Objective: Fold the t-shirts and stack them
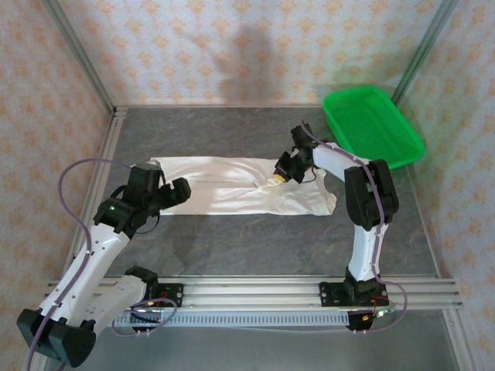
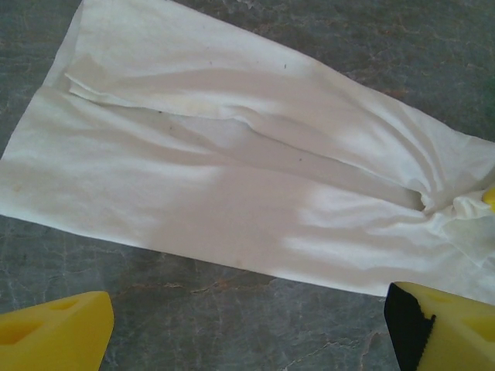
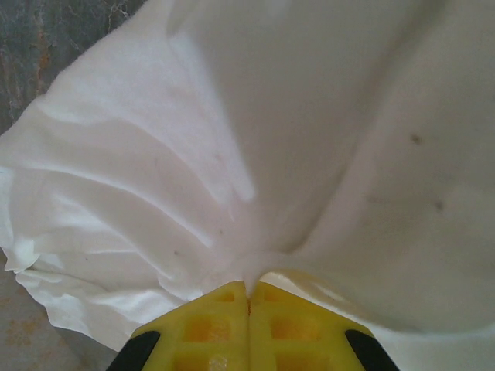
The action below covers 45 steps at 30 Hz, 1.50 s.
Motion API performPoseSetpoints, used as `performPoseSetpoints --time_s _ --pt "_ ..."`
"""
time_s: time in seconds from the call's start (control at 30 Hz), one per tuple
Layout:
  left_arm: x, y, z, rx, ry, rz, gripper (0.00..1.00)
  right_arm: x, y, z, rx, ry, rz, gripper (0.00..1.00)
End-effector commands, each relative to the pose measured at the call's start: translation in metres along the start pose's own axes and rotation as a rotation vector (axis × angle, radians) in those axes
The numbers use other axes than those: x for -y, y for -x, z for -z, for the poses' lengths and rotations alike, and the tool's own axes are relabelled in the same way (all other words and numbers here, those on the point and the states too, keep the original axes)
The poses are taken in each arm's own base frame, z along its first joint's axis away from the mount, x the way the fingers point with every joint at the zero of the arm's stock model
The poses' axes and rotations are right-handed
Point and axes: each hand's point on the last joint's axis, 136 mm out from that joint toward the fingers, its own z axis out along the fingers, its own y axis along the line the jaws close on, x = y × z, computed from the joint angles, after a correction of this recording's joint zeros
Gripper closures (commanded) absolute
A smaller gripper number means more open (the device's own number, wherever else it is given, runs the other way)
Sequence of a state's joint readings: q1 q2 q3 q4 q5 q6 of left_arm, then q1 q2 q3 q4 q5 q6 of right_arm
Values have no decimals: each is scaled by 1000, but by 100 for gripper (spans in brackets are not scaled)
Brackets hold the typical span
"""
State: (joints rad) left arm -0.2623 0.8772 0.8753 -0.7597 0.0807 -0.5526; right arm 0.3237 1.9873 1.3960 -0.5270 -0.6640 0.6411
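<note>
My right hand [image 3: 247,290] is pinched closed on a gathered fold of the white t-shirt [image 1: 224,185]. The shirt lies spread across the middle of the counter [image 1: 255,239], wrinkles running toward my grip. My left hand [image 1: 176,193], centre-left of the frame by the shirt's left end, is spread wide and holds nothing. A green basket [image 1: 373,124] sits upper right.

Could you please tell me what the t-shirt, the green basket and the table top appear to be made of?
The t-shirt looks like soft, matte white cloth: it creases and bunches into folds. The green basket seems moulded plastic, slightly glossy, with a mesh floor. The table top is grey, veined and dull, like stone or a stone-patterned laminate; which one cannot be told.
</note>
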Motion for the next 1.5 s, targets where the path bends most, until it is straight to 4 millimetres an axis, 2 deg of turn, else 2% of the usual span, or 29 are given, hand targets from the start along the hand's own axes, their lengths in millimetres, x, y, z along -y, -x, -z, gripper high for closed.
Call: performPoseSetpoints --time_s 0.0,0.23,0.63,0.93,1.1,1.17,1.27,1.4,1.47 --pt "-1 -7 1 -9 -6 12 8 -10 6 -2 -11 19 15 99" --pt "-8 -17 -4 -28 9 18 8 -24 16 -9 -23 49 24 98" --pt "-17 -29 -6 -50 25 26 8 -40 18 -27 -73 98 34 92" --pt "-23 -36 -7 -56 38 41 8 -43 19 -39 -89 111 27 88" --pt "-27 -42 -8 -65 43 52 8 -46 22 -40 -84 117 33 77" --pt "-29 -44 -8 -66 49 56 8 -53 26 -38 -74 139 39 71" --pt "-32 -46 -8 -65 61 58 8 -77 29 -29 -65 226 64 65" --pt "-33 -44 -9 -56 66 66 8 -114 32 -1 -18 358 121 54" --pt "-33 -43 -10 -53 66 72 8 -123 33 13 10 373 150 53"
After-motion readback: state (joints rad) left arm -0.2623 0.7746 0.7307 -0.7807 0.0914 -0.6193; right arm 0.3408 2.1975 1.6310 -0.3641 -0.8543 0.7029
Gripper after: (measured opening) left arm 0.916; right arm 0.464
